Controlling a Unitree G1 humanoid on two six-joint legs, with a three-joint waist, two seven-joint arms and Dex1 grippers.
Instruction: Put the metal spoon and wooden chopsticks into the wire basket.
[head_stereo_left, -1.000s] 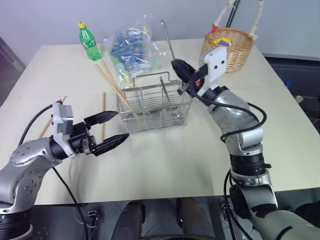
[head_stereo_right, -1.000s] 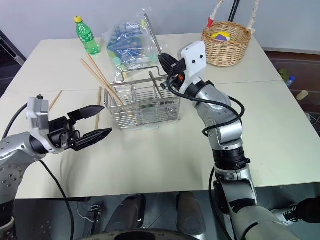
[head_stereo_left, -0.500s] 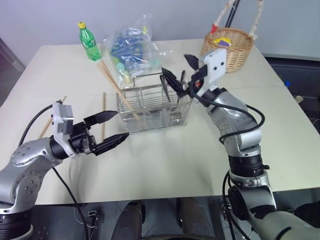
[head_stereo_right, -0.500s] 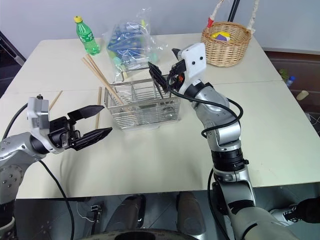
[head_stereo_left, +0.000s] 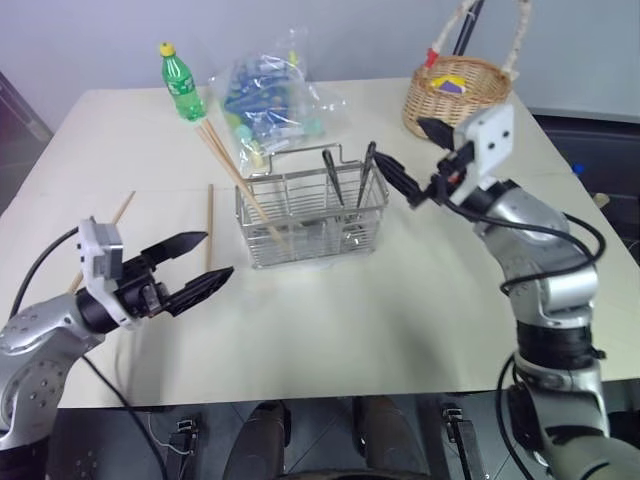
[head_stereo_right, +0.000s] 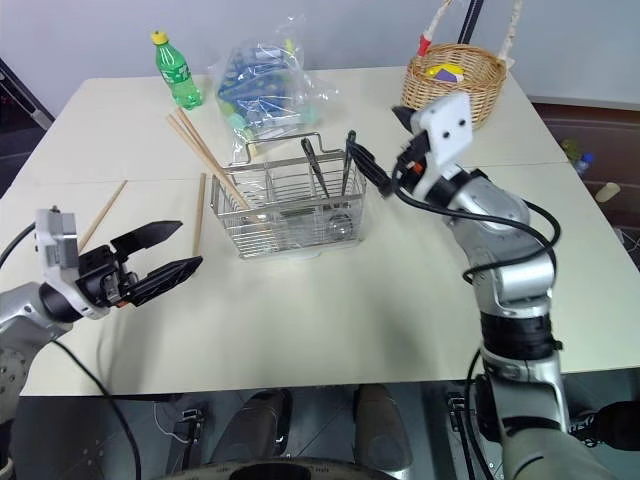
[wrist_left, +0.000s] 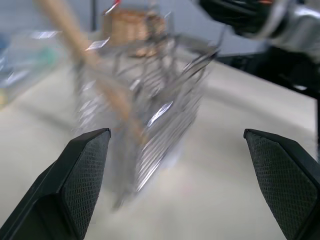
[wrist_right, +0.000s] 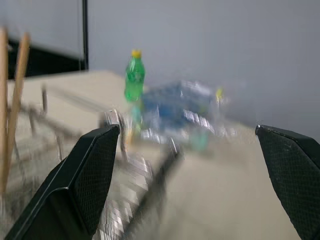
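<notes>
The wire basket (head_stereo_left: 310, 215) stands mid-table. Two wooden chopsticks (head_stereo_left: 235, 175) lean in its left end, tips pointing toward the bottle. One more chopstick (head_stereo_left: 209, 225) lies flat left of the basket, and another (head_stereo_right: 100, 212) lies farther left. The metal spoon (head_stereo_right: 346, 175) stands in the basket's right part, handle up. My right gripper (head_stereo_left: 398, 140) hangs open just right of the basket's top rim, holding nothing. Low at the front left, my left gripper (head_stereo_left: 218, 254) is open and empty, pointing toward the basket (wrist_left: 160, 100).
A green bottle (head_stereo_left: 178, 82) and a clear plastic bag (head_stereo_left: 265, 100) of small items sit behind the basket. A round wicker basket (head_stereo_left: 462, 88) with a tall handle stands at the back right. The table's front edge is near my left gripper.
My right gripper opened and let go of the spoon, which dropped into the wire basket; the gripper then drew back to the right. My left gripper shifted left and slightly down.
</notes>
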